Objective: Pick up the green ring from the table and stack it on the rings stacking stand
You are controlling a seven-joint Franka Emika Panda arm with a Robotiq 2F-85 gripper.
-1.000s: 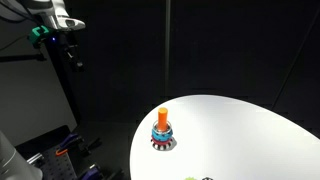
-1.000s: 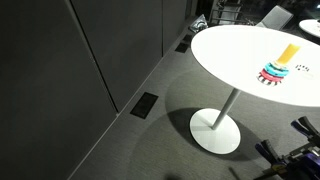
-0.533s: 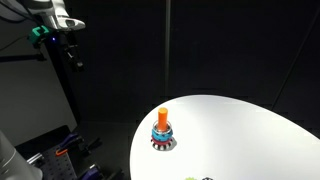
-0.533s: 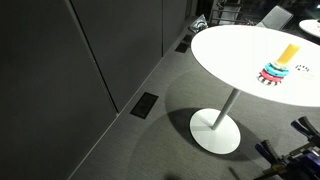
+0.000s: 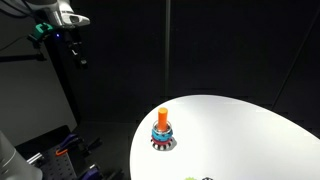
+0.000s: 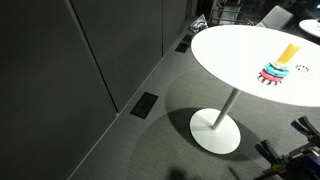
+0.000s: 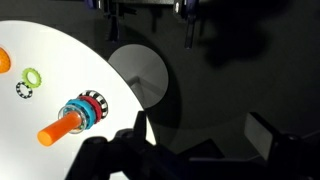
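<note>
You are holding the gripper [image 7: 150, 30] with its jaws spread wide and nothing between them. In the wrist view its fingers [image 7: 189, 30] are coming in from the bottom edge, well apart from each other and holding nothing. In an exterior view the gripper [image 5: 77, 52] is hanging high against the dark backdrop, off to the side of the table [image 5: 250, 135] and well above its white top.

Below it, in the wrist view, the rings stacking stand [image 7: 78, 112] is sitting near the rim of the table [image 7: 50, 45]. Its orange peg is carrying a blue ring with a red one under it, both threaded down against the scalloped red-and-white base, and the upper part of the peg is showing bare. The green ring [image 7: 32, 76] is not on the peg. It is lying flat on the tabletop, apart from the stand and just beside a small dark-and-white object [image 7: 24, 91]. An orange thing [image 7: 3, 60] is being cut off by the frame edge, so you cannot tell what it is.

In both exterior views the stand [image 6: 275, 68] is standing upright, and the table's pedestal foot [image 6: 215, 130] is resting on the grey floor
</note>
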